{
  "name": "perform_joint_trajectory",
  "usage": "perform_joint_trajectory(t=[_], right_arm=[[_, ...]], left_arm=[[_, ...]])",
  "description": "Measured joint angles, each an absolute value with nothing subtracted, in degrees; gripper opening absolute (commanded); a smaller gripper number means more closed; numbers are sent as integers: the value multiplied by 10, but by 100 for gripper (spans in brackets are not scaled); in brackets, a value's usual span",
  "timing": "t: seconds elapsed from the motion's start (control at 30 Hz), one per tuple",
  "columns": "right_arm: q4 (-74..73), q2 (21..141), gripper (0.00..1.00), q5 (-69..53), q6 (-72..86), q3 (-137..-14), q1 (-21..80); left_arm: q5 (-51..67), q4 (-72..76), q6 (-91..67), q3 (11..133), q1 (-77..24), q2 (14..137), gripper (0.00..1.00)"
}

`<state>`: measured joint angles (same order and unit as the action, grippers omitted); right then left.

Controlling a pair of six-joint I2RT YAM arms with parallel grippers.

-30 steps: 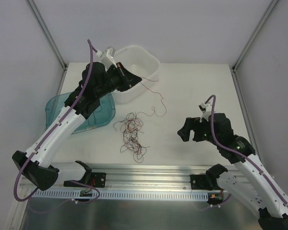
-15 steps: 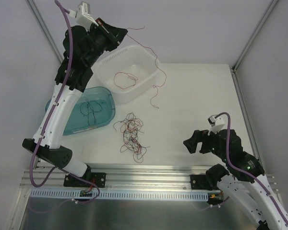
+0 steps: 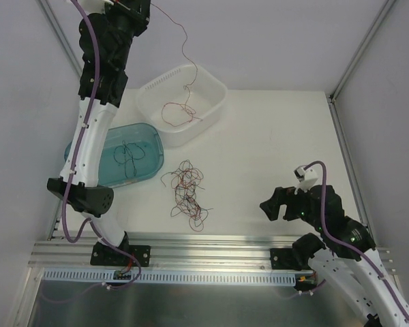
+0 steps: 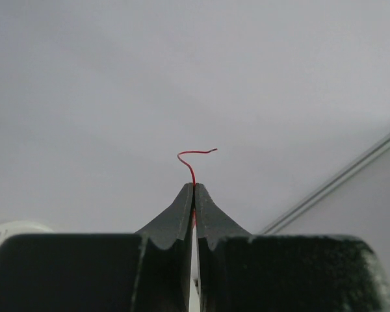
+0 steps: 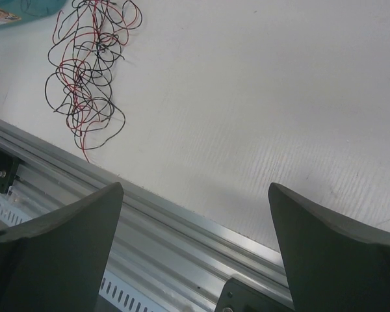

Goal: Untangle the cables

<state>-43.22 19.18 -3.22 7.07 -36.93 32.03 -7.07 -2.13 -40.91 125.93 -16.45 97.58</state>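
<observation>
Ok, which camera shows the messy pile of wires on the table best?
The top view: the whole tangled pile lies in plain sight. The right wrist view shows it bigger but cut off at the top edge. The left wrist view misses it.

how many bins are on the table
2: a white bin at the back with red wire in it, and a teal bin to its front left holding black wire. None look hidden.

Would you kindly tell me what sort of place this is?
Probably a robotics lab test cell: a white table enclosed by plain pale panels, an aluminium rail holding two robot arm bases, and a white plastic tub beside a teal tray.
</observation>
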Motion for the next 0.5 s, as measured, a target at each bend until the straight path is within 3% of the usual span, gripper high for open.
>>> perform_joint_trajectory(t=[0.3, 0.5], right_arm=[[-427, 207, 100, -35, 71, -358, 320], [-422, 211, 100, -36, 75, -343, 320]], left_arm=[[-81, 23, -414, 1294, -124, 1041, 0], [-81, 49, -406, 1201, -121, 1046, 1]])
